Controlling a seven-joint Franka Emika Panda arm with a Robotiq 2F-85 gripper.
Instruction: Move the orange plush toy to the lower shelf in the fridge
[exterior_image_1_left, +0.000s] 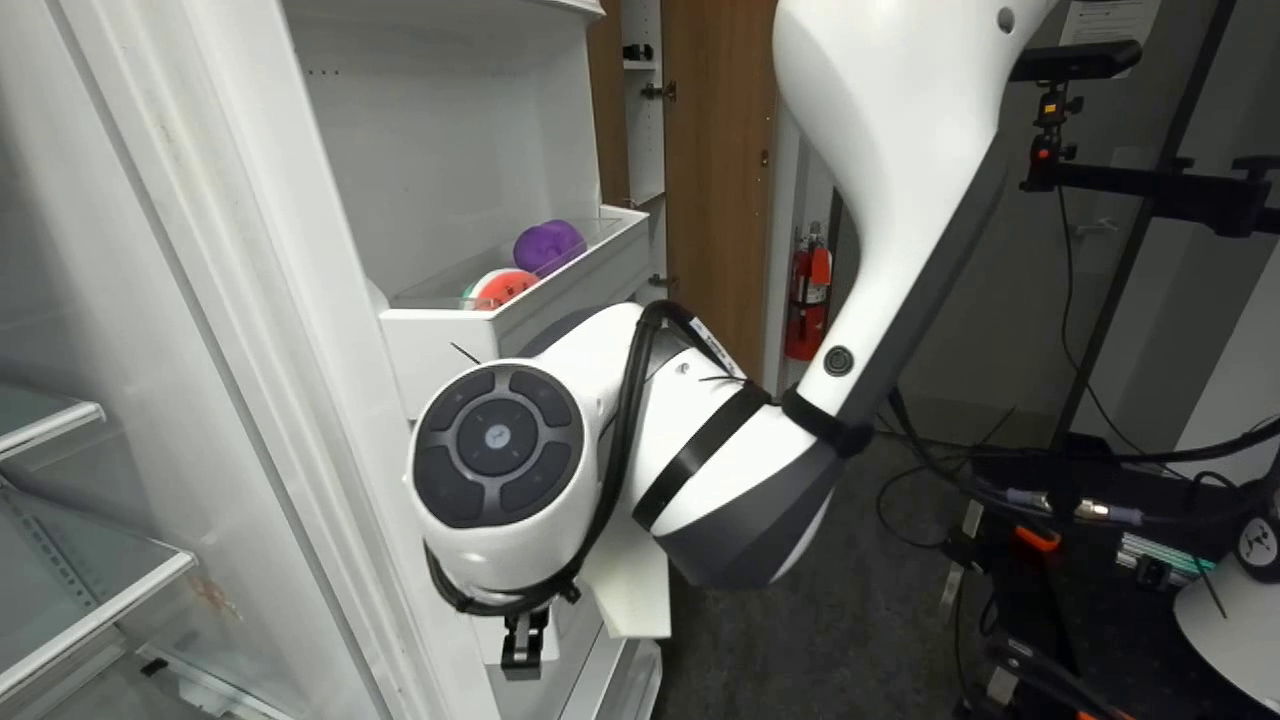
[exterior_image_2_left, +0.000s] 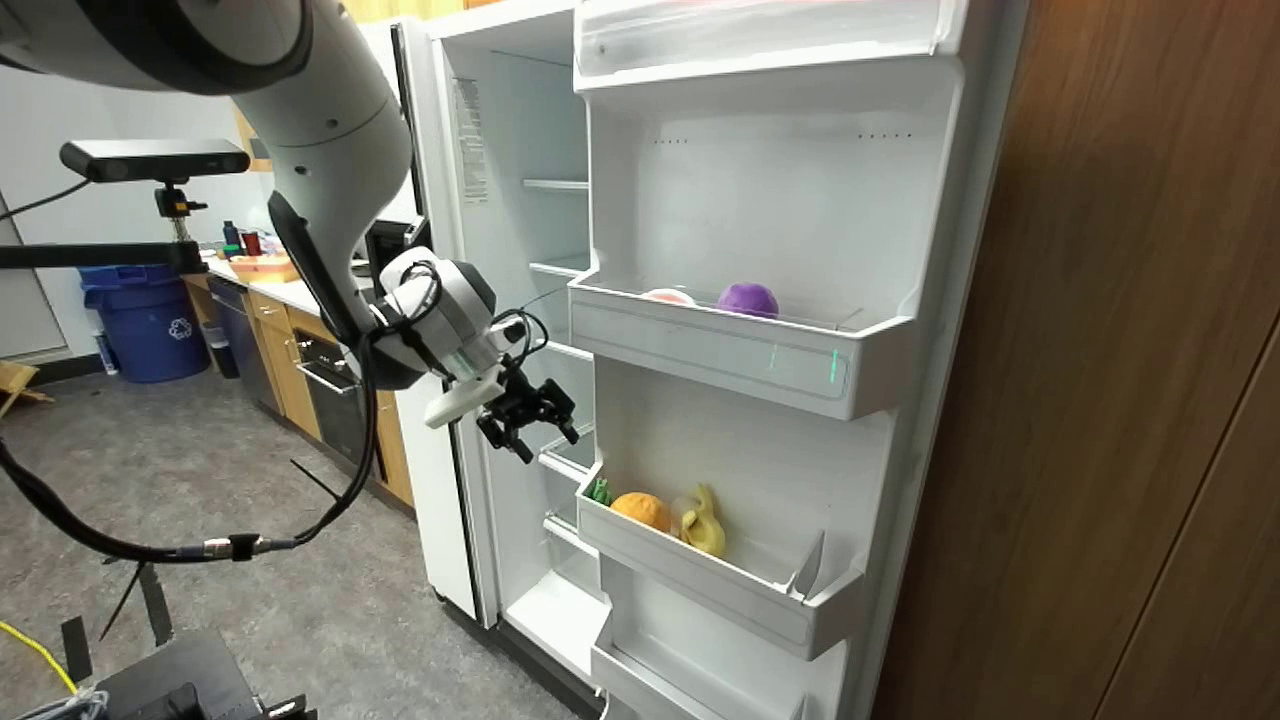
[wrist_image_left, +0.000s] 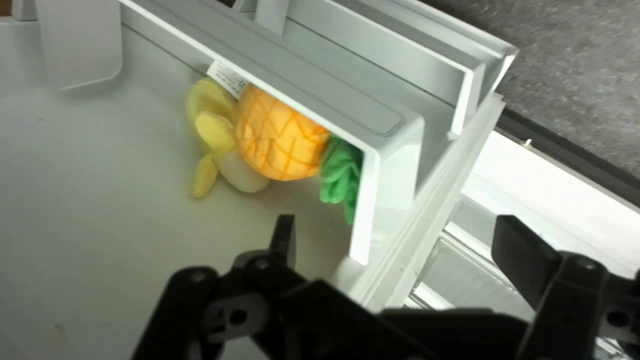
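The Robotiq gripper (wrist_image_left: 395, 222) stands with its jaws spread wide and nothing between them; in the wrist view, one black fingertip (wrist_image_left: 284, 237) shows in front of the door's inner panel (wrist_image_left: 100, 190), the other beyond the fridge-side end of the white door bin (wrist_image_left: 367, 210); in an exterior view the gripper shows above that bin's rim and apart from it; the orange pineapple plush (wrist_image_left: 282, 135) lies inside the bin, tipped on its side close behind the front wall, its green leaves (wrist_image_left: 342, 175) toward the fridge-side end wall; a yellow banana plush (wrist_image_left: 212, 132) sits in the bin just beside the pineapple, on the side away from that end wall; a printed white tag (wrist_image_left: 226, 78) pokes up at the bin's front wall, and I cannot tell which toy bears it; a white divider (exterior_image_2_left: 806, 568) stands toward the bin's opposite end; above the bin, the upper door bin (exterior_image_2_left: 720, 355) holds a round purple toy (exterior_image_2_left: 748, 300) and a watermelon toy (exterior_image_1_left: 505, 287); the fridge (exterior_image_2_left: 515, 100) stands open, its glass shelves (exterior_image_1_left: 90, 570) past the bin's fridge-side end; a wood-grain panel (exterior_image_2_left: 1150, 300) rises past the opposite end.
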